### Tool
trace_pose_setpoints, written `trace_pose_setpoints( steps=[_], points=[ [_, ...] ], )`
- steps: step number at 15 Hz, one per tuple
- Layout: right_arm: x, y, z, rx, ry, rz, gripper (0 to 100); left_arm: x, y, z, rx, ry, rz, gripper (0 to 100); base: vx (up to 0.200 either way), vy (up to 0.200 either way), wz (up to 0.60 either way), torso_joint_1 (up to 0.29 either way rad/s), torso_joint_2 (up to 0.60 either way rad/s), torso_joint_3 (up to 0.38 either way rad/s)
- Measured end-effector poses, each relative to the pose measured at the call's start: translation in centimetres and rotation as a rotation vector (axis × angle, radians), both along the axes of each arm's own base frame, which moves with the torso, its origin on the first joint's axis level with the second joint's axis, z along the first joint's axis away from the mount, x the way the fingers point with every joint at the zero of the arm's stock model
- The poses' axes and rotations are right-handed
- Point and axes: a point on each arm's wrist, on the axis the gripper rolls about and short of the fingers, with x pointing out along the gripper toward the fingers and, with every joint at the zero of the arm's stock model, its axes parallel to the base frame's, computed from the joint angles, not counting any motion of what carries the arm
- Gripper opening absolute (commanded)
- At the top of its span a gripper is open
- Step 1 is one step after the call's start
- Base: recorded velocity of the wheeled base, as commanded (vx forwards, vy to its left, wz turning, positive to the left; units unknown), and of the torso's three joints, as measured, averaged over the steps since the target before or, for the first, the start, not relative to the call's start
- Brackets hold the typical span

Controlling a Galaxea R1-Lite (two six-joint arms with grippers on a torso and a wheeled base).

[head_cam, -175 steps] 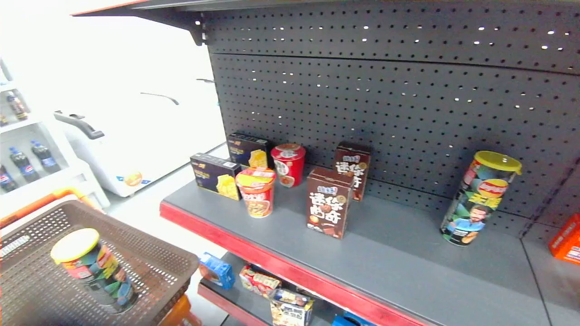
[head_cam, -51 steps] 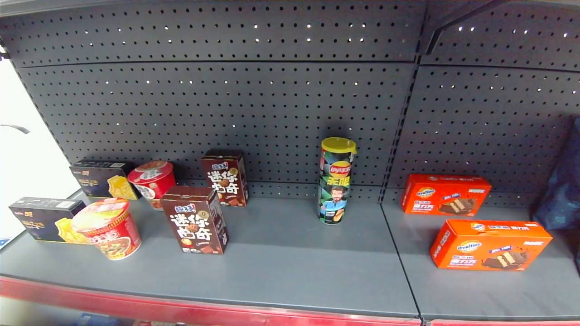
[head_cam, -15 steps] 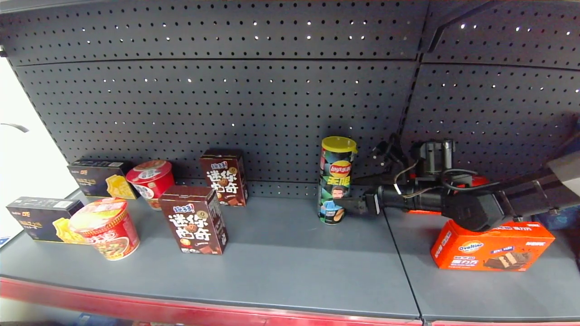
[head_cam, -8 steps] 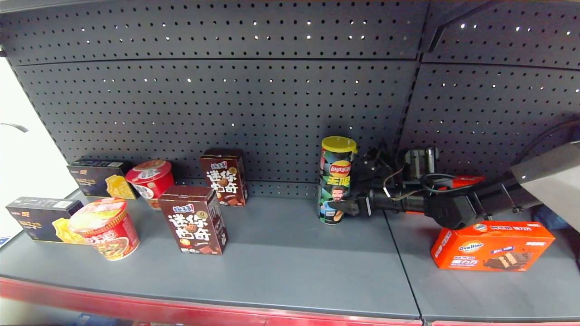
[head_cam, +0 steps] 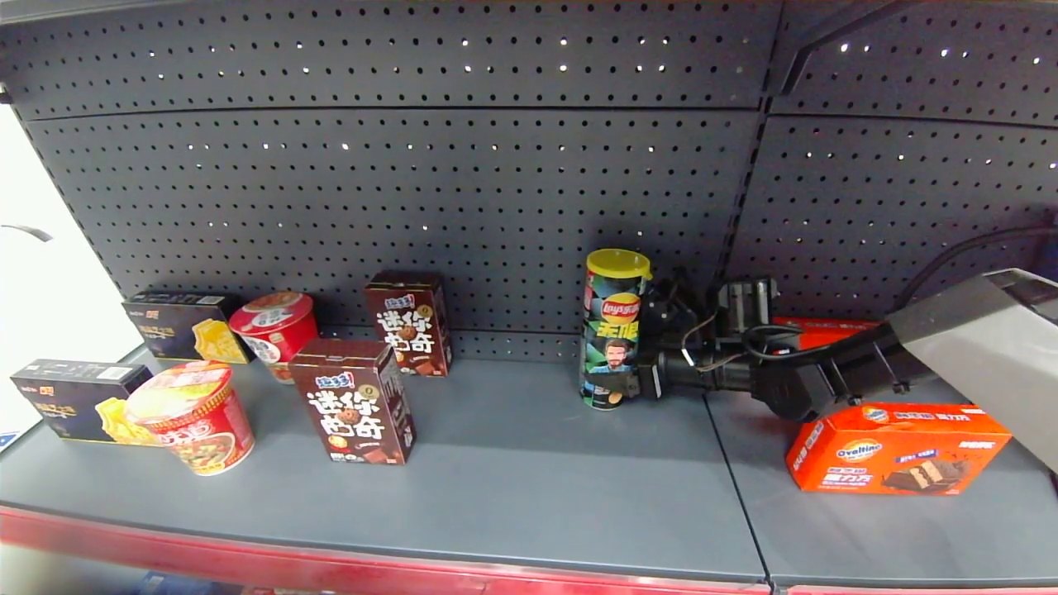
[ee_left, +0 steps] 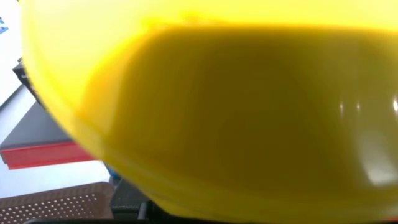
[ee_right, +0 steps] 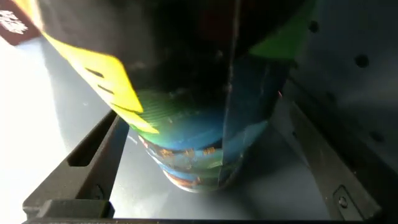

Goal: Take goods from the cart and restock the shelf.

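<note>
The right gripper (head_cam: 630, 385) is straddling the chips can (head_cam: 613, 322) low down, fingers (ee_right: 93, 163) spread, a gap showing at each side. The can is standing upright just before the pegboard (head_cam: 413, 190); bare shelf (head_cam: 529, 487) is lying open toward the red front edge (head_cam: 331, 564)

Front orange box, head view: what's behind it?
A second orange box sits behind the front orange box, toward the pegboard. Its top strip is visible; the right arm covers the rest.
</note>
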Motion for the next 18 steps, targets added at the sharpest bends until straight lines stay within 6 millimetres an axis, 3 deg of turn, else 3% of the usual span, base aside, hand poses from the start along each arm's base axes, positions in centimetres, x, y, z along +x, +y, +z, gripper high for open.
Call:
trace_pose_setpoints(
  steps=[2, 3, 10, 18],
  points=[
    [0.2, 0.0, -0.2, 0.007, -0.003, 0.013, 100, 0.0, 0.0, -0.1, 0.002, 0.001, 0.002, 0, 0.000, 0.000, 0.00, 0.000, 0.00, 0.000],
    [0.3, 0.0, -0.2, 0.009, -0.007, 0.014, 0, 0.0, 0.0, -0.1, 0.002, 0.000, 0.002, 0, 0.000, 0.000, 0.00, 0.000, 0.00, 0.000],
    [-0.5, 0.4, 0.4, 0.025, 0.004, 0.011, 0, -0.2, 0.0, -0.1, 0.001, -0.009, 0.011, 0, 0.000, 0.000, 0.00, 0.000, 0.00, 0.000],
    [-7.5, -0.5, 3.2, 0.015, -0.011, 0.008, 0, -0.1, 0.0, -0.8, 0.004, 0.002, 0.025, 0, 0.000, 0.000, 0.00, 0.000, 0.00, 0.000]
  ],
)
